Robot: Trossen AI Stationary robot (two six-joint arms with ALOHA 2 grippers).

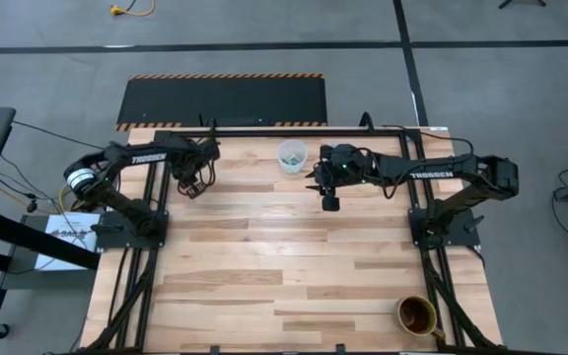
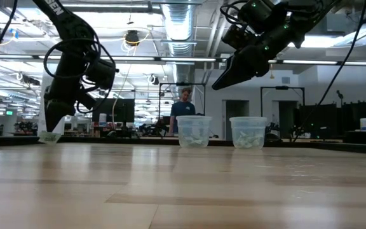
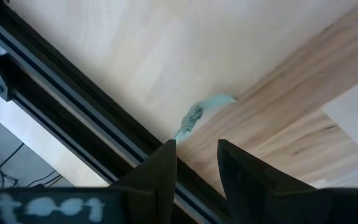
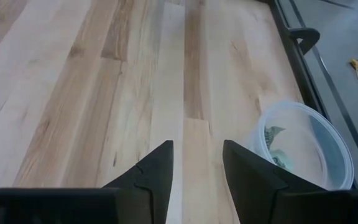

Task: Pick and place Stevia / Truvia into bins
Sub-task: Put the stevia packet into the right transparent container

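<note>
Pale smooth wood-plank table (image 1: 264, 256), clear plastic bins (image 4: 328, 155) (translucent, slightly glossy), matt paper packet (image 3: 197, 115), matt black fingers (image 4: 160, 168)

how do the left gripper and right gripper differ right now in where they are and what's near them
The left gripper is low by the table's far-left edge, with a pale green sweetener packet lying on the wood just ahead of it. The right gripper hangs well above the table near the middle of the far edge, beside a clear cup that holds packets. Both are open and empty.
</note>
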